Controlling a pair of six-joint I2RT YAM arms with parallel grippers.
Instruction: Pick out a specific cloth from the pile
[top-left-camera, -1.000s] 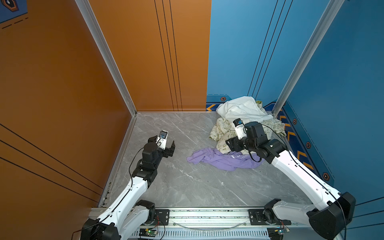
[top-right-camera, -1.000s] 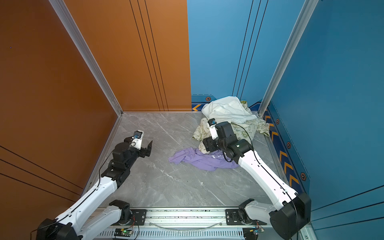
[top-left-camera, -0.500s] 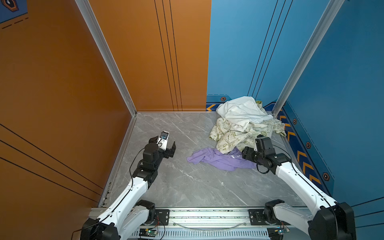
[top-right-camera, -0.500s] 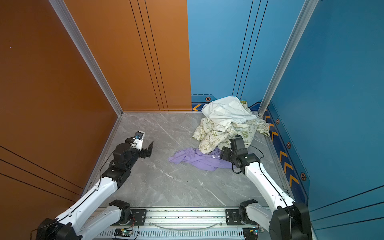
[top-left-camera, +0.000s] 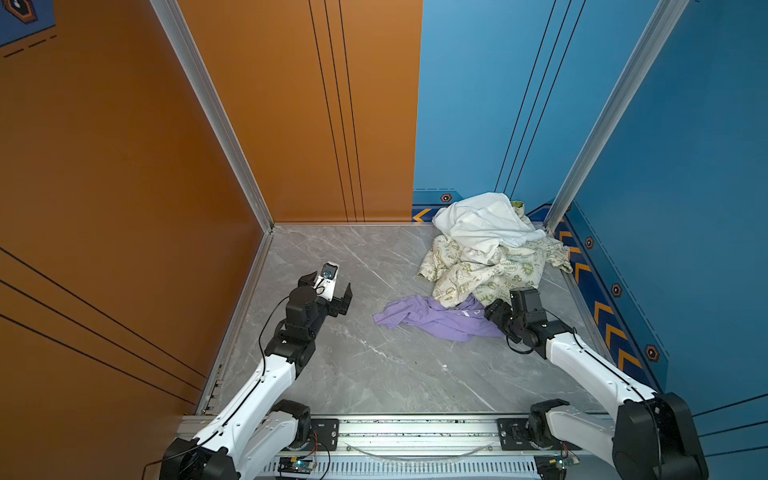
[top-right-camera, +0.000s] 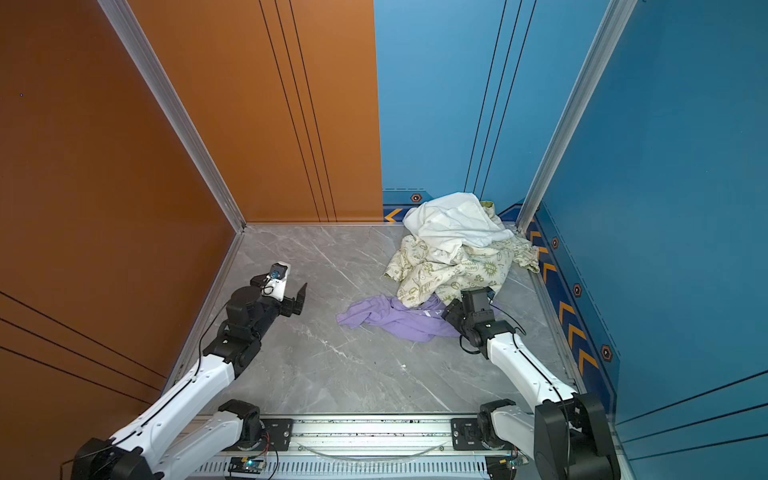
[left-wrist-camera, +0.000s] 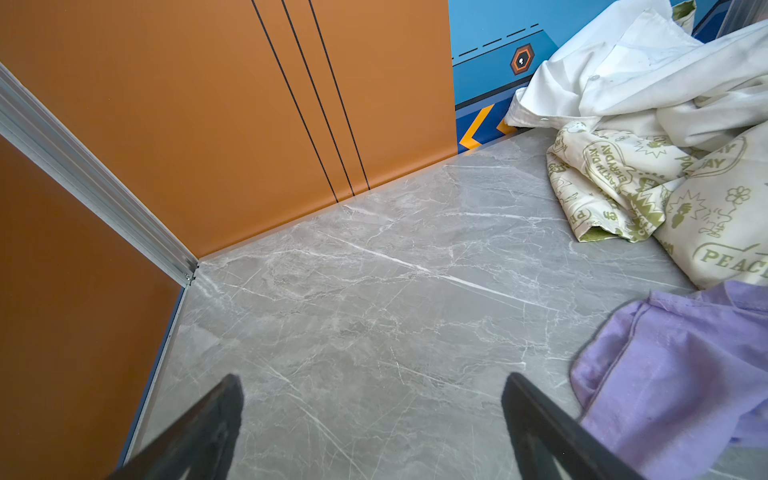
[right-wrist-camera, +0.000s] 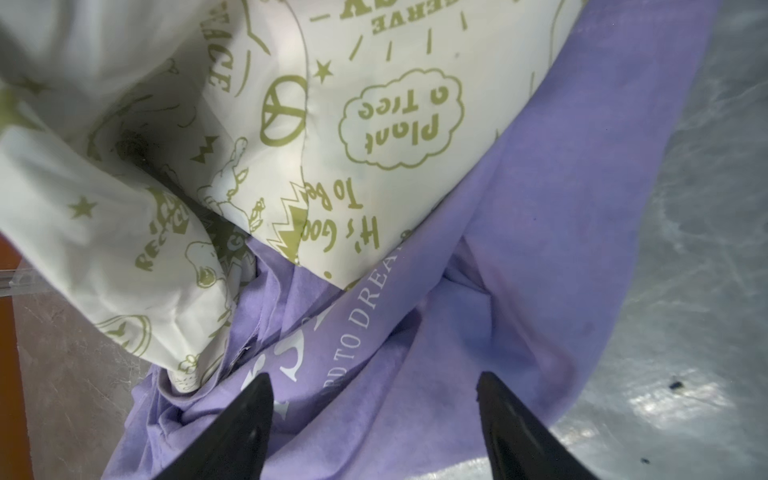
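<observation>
**mo:** In both top views the cloth (top-left-camera: 440, 321) lies slack on the grey floor (top-left-camera: 374, 374), lower right of centre. Its far edge is tucked under the pile (top-left-camera: 486, 266) in the back right corner. The right gripper (top-left-camera: 491, 312) is at the cloth's right-hand end, touching or just above it, can't tell from up there. The left gripper (top-left-camera: 328, 287) is left of centre, well apart from it.

**jay:** Left wrist view: jaws spread wide over bare floor, nothing in them. A lilac corner lies just beside one finger (left-wrist-camera: 540, 424).

**mo:** Right wrist view: jaws parted fairly wide and empty, with the lilac fabric and its white lettering (right-wrist-camera: 361, 320) right between them. The cream cloth (right-wrist-camera: 395, 104) overlaps it just beyond.

**jay:** Looks like light, limp jersey to me, so it'll bunch and drag rather than lift clean. I'd pinch a raised fold on the free purple part, clear of the cream hem, or both might come up together. The white shirt (top-left-camera: 482, 220) on top shouldn't matter.
</observation>
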